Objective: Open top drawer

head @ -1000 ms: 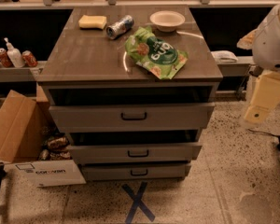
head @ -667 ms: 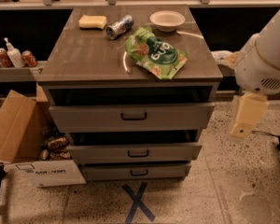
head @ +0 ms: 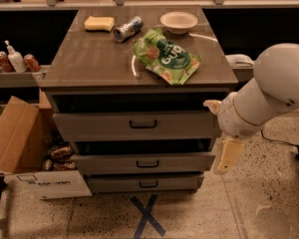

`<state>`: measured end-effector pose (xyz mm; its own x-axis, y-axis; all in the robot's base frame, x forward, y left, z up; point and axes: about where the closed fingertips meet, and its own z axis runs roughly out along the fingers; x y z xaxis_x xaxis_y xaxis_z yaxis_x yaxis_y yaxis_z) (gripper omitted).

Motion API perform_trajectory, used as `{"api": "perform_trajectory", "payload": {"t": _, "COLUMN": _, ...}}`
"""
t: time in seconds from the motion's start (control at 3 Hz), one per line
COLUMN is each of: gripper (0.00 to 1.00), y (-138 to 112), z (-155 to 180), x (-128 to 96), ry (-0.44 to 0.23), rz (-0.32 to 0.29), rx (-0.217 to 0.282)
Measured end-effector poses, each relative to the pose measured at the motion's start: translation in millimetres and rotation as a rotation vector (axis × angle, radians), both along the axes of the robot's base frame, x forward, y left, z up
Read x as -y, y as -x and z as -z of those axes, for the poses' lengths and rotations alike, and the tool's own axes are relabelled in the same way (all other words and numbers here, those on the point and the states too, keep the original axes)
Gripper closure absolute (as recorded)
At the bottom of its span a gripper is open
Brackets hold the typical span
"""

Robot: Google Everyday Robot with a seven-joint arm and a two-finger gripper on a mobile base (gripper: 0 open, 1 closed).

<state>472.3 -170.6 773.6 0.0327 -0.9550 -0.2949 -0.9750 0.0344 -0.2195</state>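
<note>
gripper [head: 223, 164]: hangs pointing down off the cabinet's right front corner, level with the middle drawer, above the floor
gripper state: fully open; holding nothing that I can see
arm [head: 269, 91]: big white body, up and to the right of the gripper
top drawer [head: 89, 126]: up and left of the gripper; its right end is just beside the wrist, and I can't tell whether they touch
top drawer gap: a dark slot shows between its front panel and the cabinet top
handle [head: 143, 125]: small dark bar at the panel centre, well left of the gripper and a bit higher; nothing is on it
middle drawer [head: 179, 162]: directly left of the gripper, its right end close by
bottom drawer [head: 109, 184]: down and left of the gripper
cabinet top [head: 89, 59]: above and left of the gripper
green snack bag [head: 165, 60]: lies flat, the nearest item on the top
bowl [head: 178, 21]: behind the bag, upright
can [head: 128, 28]: on its side, left of the bowl
yellow sponge [head: 99, 23]: far-left corner, farthest from the gripper
cardboard box [head: 20, 143]: on the floor far left, across the cabinet from the gripper
blue tape X [head: 147, 215]: on the floor, down and left of the gripper, in front of the drawers
</note>
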Motion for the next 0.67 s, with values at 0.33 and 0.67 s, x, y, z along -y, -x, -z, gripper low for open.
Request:
{"api": "perform_trajectory", "payload": {"t": 0.33, "gripper": 0.0, "y": 0, "z": 0, "x": 0, "ry": 0.0, "rz": 0.0, "rx": 0.0}}
{"api": "perform_trajectory", "payload": {"t": 0.67, "gripper": 0.0, "y": -7, "z": 23, "x": 0, "ry": 0.04, "rz": 0.004, "rx": -0.014}}
